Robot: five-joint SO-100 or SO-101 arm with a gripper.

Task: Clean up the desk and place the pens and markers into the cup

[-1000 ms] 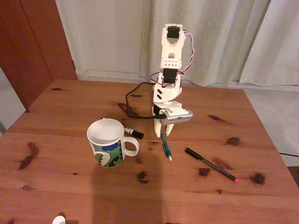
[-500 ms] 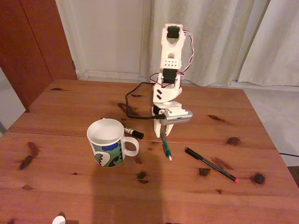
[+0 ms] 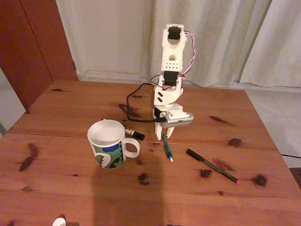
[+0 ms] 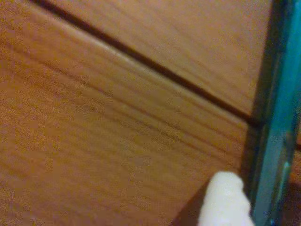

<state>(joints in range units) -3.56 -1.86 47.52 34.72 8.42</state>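
In the fixed view the gripper (image 3: 165, 134) is hanging low over the desk (image 3: 70, 113), right at the far end of the teal-green pen (image 3: 166, 147). The pen's long axis is running from that end toward the camera, its light tip pointing at the near edge. I cannot tell from here whether the jaws are closed on it or merely straddling it. The cup (image 3: 108, 143) is standing upright to the left of the pen, well apart from it, handle turned toward the pen, and its white inside is looking empty. The short marker (image 3: 133, 133) is lying just behind the handle. The long black pen (image 3: 211, 165) is lying at a slant off to the right, pink-red tip nearest the camera.

In the wrist view the teal-green pen (image 4: 277, 117) is running up the right edge, crossing the seam (image 4: 141, 63) in the planks. One white fingertip (image 4: 225, 200) is sitting just beside it, seemingly touching. The grip is staying unclear. I judge the carry will have to go leftward to the cup.
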